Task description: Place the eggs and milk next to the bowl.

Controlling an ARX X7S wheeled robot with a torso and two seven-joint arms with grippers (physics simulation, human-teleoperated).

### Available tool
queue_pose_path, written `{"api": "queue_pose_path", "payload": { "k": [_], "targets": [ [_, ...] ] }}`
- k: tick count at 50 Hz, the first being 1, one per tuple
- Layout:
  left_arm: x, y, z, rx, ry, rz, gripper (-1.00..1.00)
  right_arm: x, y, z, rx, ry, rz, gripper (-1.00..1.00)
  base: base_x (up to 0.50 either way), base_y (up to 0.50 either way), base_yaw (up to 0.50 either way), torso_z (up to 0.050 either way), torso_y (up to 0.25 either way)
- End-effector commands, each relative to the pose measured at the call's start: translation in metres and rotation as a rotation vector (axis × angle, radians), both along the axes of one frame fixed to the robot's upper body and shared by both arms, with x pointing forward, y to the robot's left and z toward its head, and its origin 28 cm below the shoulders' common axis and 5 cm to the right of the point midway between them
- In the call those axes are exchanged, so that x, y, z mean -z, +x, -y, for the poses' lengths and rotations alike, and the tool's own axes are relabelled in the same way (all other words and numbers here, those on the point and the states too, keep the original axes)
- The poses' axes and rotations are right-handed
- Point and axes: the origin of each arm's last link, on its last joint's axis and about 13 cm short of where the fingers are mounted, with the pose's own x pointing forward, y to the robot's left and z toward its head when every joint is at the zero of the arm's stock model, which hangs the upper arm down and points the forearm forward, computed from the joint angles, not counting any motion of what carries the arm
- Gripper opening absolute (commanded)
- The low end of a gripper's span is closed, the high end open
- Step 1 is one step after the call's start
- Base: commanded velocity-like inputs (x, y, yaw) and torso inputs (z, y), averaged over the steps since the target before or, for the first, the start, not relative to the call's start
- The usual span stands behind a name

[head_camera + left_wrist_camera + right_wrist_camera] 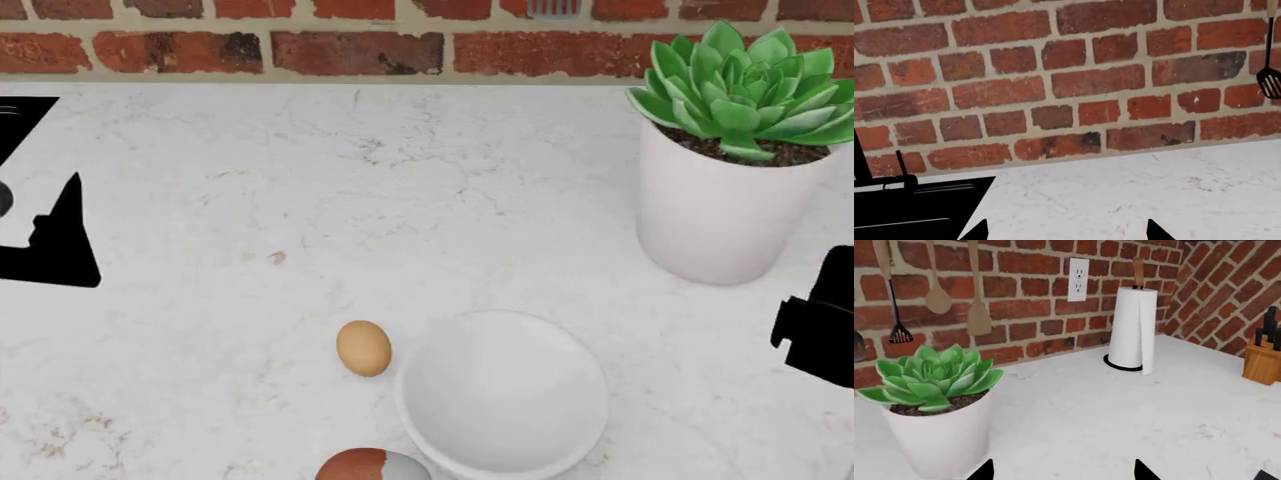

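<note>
Bowl (pixel 503 392): plain, round, glossy white; it stands upright and empty on the pale marble tabletop (pixel 334 200), at the near edge of the head view.
Tan egg (pixel 363 347): small, pale tan; it lies on the tabletop just beside the bowl's left rim, with its long axis pointing away from the robot.
Brown egg (pixel 371 466): larger, reddish-brown with a grey-white end toward the bowl; it lies near the bowl's front-left rim, partly cut off by the frame edge.
Milk: not in view.
</note>
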Motion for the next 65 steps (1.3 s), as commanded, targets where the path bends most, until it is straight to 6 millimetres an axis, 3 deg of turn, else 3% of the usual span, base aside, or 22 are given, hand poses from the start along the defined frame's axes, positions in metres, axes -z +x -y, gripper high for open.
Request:
{"api": "queue_pose_path", "payload": {
  "k": [1, 21, 30, 55, 65],
  "targets": [
    [0.007, 0.001, 0.003, 0.002, -0.001, -0.023, 1.00, 0.000, -0.002, 0.007, 0.057, 0.059, 0.030, 1.00, 0.00, 0.00, 0.00, 0.000, 0.000],
    [0.012, 0.000, 0.002, -0.001, 0.004, -0.027, 1.00, 0.002, -0.007, 0.017, 0.111, 0.083, 0.006, 1.00, 0.00, 0.00, 0.00, 0.000, 0.000],
    [0.012, -0.002, 0.000, -0.006, 0.001, -0.025, 1.00, 0.001, -0.003, 0.006, 0.065, 0.094, -0.001, 1.00, 0.00, 0.00, 0.00, 0.000, 0.000],
    [0.016, -0.002, 0.001, 0.003, 0.021, -0.031, 1.00, 0.026, 0.012, -0.011, 0.056, 0.114, -0.058, 1.00, 0.00, 0.00, 0.00, 0.000, 0.000],
    [0.018, -0.002, 0.000, 0.002, 0.030, -0.031, 1.00, 0.029, 0.017, -0.008, 0.070, 0.107, -0.064, 1.00, 0.00, 0.00, 0.00, 0.000, 0.000]
  ]
}}
